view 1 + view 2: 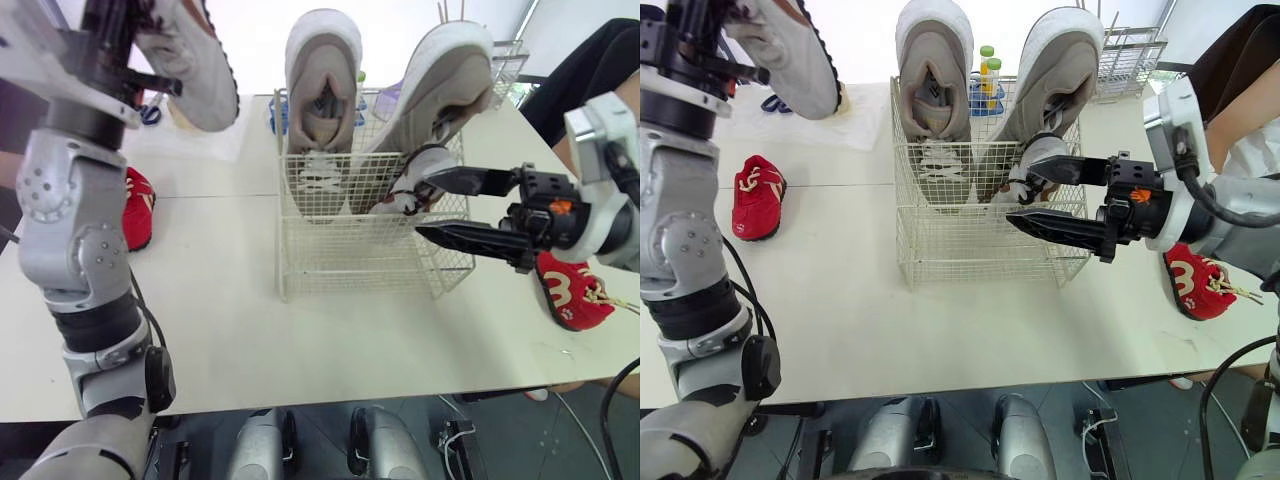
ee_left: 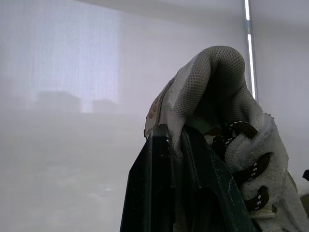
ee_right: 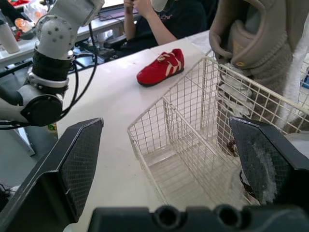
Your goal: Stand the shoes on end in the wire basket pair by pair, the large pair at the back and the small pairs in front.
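Left gripper (image 2: 173,137): clamped on the collar of a small grey shoe (image 1: 190,60), held high in the upper left of the left eye view.
Right gripper (image 1: 430,205): fingers spread wide and holding nothing, at centre right, tips just beside the wire basket's right side.
Wire basket (image 1: 370,260): stood mid-frame on the white table (image 1: 250,320).
Large pair: left large shoe (image 1: 322,80) and right large shoe (image 1: 445,85) stood heel-up in the back compartment, upper centre; the right one leaned rightward.
Second small shoe (image 1: 405,195): sat low beside the right large shoe.
Red shoes: left red shoe (image 1: 758,197) lay at the left edge, right red shoe (image 1: 572,292) at the right edge.
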`<action>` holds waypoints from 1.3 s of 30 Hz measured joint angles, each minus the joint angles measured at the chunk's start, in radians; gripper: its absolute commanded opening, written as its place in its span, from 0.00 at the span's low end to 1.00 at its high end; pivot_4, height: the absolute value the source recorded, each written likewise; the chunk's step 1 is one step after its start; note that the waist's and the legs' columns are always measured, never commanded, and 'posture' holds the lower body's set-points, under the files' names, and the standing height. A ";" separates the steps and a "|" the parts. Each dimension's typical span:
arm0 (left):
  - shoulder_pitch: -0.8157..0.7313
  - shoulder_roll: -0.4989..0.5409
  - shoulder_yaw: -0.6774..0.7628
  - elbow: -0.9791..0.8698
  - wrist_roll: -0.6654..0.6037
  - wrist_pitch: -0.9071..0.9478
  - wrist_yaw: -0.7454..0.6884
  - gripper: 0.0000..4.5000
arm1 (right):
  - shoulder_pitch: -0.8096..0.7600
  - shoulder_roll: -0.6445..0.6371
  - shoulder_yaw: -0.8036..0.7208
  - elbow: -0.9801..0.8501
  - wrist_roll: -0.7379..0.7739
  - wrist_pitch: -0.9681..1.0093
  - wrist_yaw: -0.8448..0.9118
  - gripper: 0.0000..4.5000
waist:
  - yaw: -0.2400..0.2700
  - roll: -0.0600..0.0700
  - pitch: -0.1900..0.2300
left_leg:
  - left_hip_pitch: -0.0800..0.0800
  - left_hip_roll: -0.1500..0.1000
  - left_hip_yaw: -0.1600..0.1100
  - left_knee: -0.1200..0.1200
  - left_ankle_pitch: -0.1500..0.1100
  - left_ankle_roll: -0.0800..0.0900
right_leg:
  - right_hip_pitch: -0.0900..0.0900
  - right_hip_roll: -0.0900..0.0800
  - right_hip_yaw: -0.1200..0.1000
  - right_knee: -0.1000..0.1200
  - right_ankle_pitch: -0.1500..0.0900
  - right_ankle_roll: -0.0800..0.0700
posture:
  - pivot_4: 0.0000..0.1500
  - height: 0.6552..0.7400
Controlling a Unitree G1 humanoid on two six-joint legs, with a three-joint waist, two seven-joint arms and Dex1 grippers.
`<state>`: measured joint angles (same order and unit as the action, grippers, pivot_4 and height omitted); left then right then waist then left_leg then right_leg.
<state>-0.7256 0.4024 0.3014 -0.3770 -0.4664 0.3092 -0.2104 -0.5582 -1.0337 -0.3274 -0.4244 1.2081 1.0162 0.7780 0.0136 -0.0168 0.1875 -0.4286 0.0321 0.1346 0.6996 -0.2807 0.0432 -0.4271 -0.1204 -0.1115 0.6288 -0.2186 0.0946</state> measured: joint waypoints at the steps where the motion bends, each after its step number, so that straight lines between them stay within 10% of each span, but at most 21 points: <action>1: 0.014 -0.012 -0.018 -0.006 0.011 -0.011 0.002 0.01 | -0.002 -0.002 0.005 0.004 -0.012 -0.003 0.007 1.00 | 0.001 0.000 0.000 | 0.000 0.000 0.000 0.000 0.000 0.000 | 0.000 0.000 0.000 0.000 0.000 0.000 | 1.00 1.00; 39: 0.182 -0.310 -0.365 0.355 0.434 -0.868 -0.066 0.01 | 0.002 -0.046 0.001 0.013 -0.135 -0.024 0.103 1.00 | 0.002 0.001 0.000 | 0.000 -0.001 0.001 0.000 -0.005 0.009 | 0.000 -0.004 -0.001 -0.001 0.000 0.000 | 1.00 1.00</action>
<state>-0.5433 0.0927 -0.0637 -0.0224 -0.0320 -0.5586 -0.2767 -0.5562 -1.0798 -0.3259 -0.4113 1.0736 0.9922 0.8814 0.0153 -0.0162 0.1872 -0.4286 0.0315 0.1355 0.6999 -0.2860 0.0522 -0.4273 -0.1239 -0.1123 0.6276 -0.2183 0.0941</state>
